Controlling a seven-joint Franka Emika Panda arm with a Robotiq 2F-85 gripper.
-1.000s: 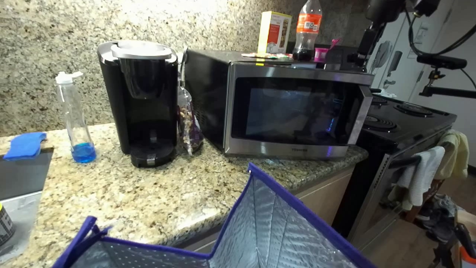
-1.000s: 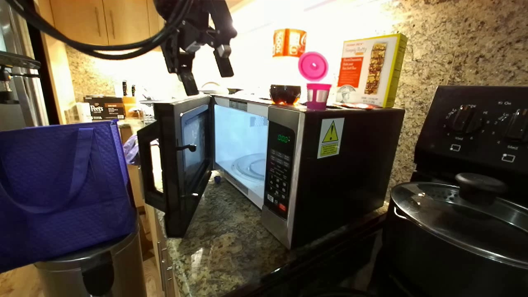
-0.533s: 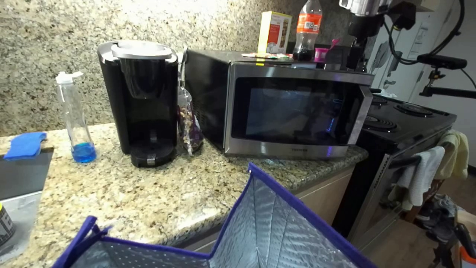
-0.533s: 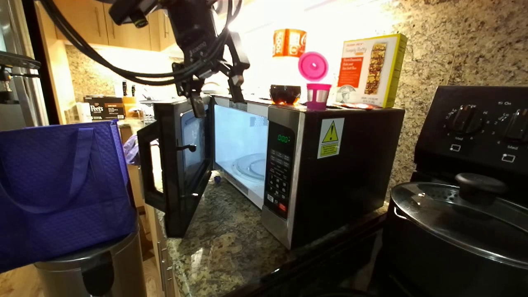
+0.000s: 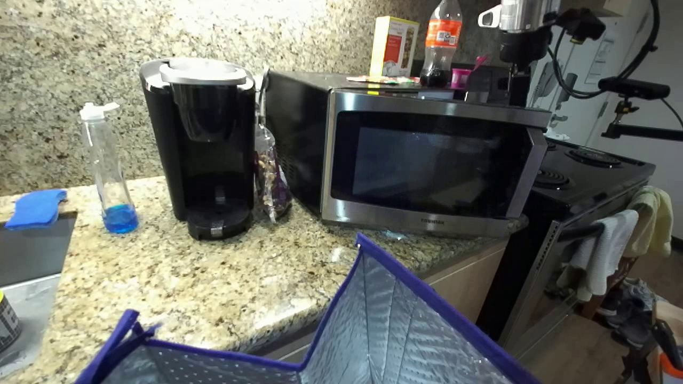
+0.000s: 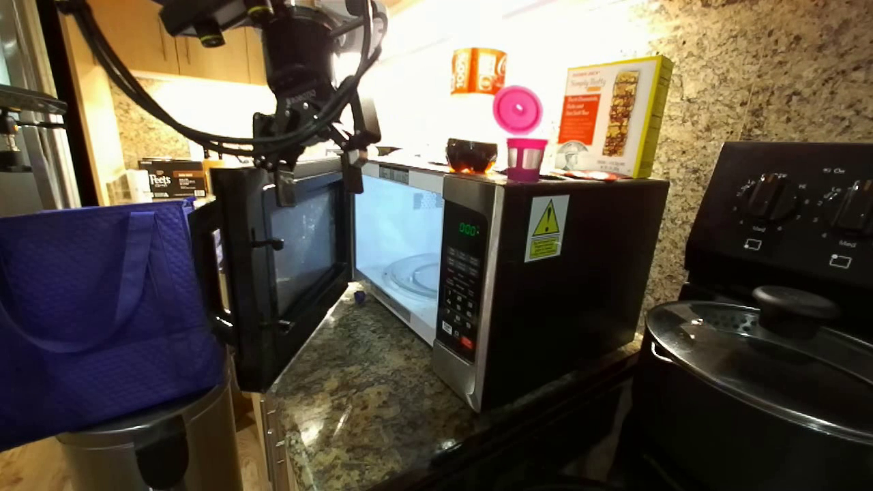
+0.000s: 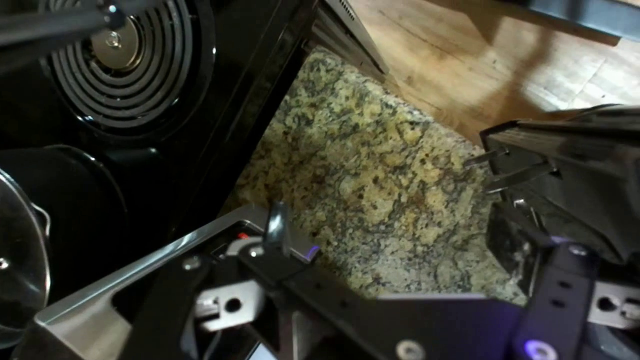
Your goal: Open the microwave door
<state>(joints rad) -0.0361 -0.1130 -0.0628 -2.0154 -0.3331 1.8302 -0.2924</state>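
Note:
The microwave door point(image 5: 427, 165) has a steel frame and dark glass. It stands partly open, and its inner side point(image 6: 307, 232) shows in an exterior view. The lit cavity point(image 6: 395, 218) is visible behind it. My gripper point(image 6: 320, 187) is open, pointing down between the door and the microwave body, near the door's top. One finger lies against or very close to the door's inner face; contact cannot be told exactly. In the wrist view the gripper point(image 7: 395, 232) is wide open with nothing between its fingers, and the door point(image 7: 570, 185) is beside the right finger.
A bottle point(image 5: 443, 40), a snack box point(image 6: 614, 116) and a pink cup point(image 6: 526, 157) stand on the microwave. A black coffee maker point(image 5: 213, 144) is beside it. A blue bag point(image 6: 102, 307) stands near the door's free edge. A pot point(image 6: 757, 382) sits on the stove.
My gripper has come down from above the microwave to the door's inner side, then moved outward. The door has swung wider open in the last half second.

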